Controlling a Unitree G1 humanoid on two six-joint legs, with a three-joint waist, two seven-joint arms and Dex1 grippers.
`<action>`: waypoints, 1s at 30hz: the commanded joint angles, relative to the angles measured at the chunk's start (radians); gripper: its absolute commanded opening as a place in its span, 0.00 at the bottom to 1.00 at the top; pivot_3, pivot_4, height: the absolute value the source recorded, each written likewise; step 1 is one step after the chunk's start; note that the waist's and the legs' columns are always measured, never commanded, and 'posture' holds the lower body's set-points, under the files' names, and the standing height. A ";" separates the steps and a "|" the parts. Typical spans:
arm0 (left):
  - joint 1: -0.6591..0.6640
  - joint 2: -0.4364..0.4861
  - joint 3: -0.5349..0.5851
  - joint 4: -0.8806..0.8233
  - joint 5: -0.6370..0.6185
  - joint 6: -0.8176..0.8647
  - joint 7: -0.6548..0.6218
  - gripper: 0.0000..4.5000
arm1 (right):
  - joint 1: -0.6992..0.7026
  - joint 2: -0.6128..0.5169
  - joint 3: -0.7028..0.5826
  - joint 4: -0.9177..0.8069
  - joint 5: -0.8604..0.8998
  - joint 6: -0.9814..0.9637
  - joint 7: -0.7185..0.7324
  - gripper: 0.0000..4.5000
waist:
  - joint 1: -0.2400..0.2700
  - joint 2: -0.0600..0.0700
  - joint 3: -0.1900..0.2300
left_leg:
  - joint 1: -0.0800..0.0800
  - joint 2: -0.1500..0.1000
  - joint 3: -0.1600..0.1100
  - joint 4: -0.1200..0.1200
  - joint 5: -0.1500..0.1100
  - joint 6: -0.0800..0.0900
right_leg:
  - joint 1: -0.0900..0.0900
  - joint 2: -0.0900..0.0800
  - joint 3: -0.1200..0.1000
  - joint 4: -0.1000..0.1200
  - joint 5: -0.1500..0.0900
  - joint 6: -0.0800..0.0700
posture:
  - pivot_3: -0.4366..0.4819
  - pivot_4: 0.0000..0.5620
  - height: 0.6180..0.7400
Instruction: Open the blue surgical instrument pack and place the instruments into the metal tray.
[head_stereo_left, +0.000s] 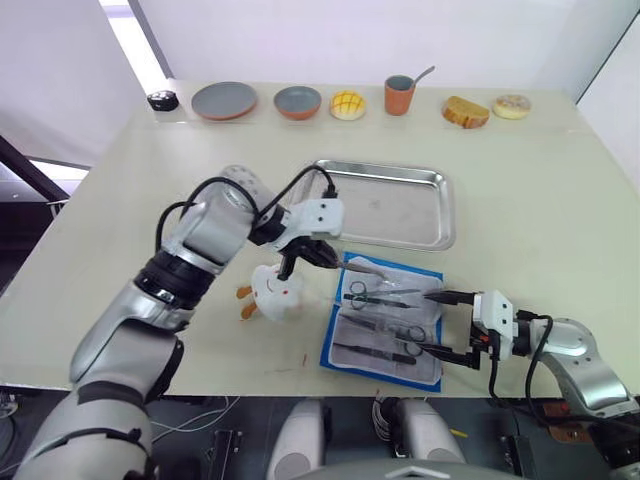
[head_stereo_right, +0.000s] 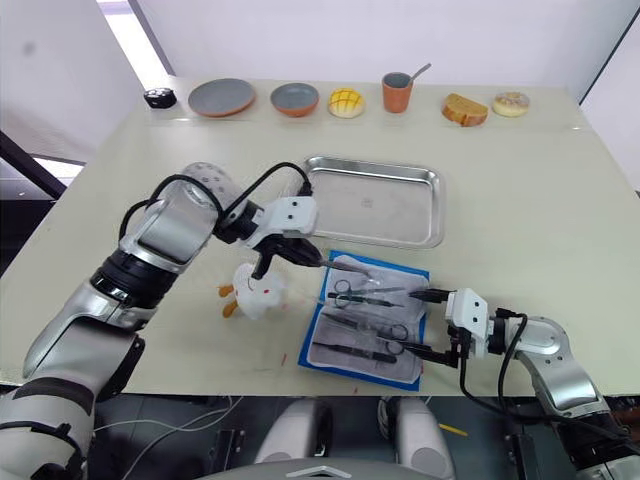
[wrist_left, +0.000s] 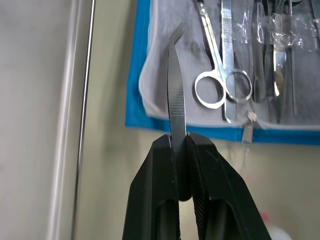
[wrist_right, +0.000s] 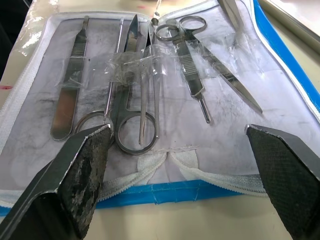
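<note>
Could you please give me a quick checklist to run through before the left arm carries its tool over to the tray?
1. Grip: left gripper is shut on the curved tweezers, pinched near one end. Ok.
2. Tool lifted free of the blue surgical instrument pack: ok; its tip hangs over the pack's upper edge.
3. Landing spot: the metal tray holds nothing. Ok.
4. Pack lies open and flat, scissors and other tools in their pockets. Ok.
5. Right gripper is open at the pack's near-right edge, away from the tray. Ok.
6. White toy sits under the left wrist: possible snag, not ok.
</note>
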 joint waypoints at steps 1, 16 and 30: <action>0.023 0.046 0.102 -0.072 -0.074 0.015 -0.002 0.00 | 0.038 -0.025 0.062 0.101 -0.124 0.069 -0.017 1.00 | -0.001 0.000 0.000 | 0.000 0.000 0.000 0.000 0.000 0.000 | 0.000 0.000 0.000 0.000 0.000 0.000 | 0.48 0.27 1.00; 0.088 -0.151 0.436 -0.091 -0.183 0.338 0.575 0.00 | 0.030 -0.056 0.050 0.091 -0.096 0.091 0.023 1.00 | 0.009 -0.005 -0.003 | -0.001 0.003 0.000 0.000 0.000 0.000 | 0.000 -0.001 -0.001 0.000 0.000 0.000 | 0.48 0.27 1.00; -0.076 -0.549 0.513 0.205 -0.083 0.477 1.232 0.00 | 0.015 -0.077 0.051 0.070 -0.091 0.116 0.052 1.00 | 0.012 -0.007 -0.004 | -0.001 -0.002 -0.003 0.001 0.000 0.000 | 0.001 -0.004 -0.003 -0.001 0.000 0.001 | 0.48 0.27 1.00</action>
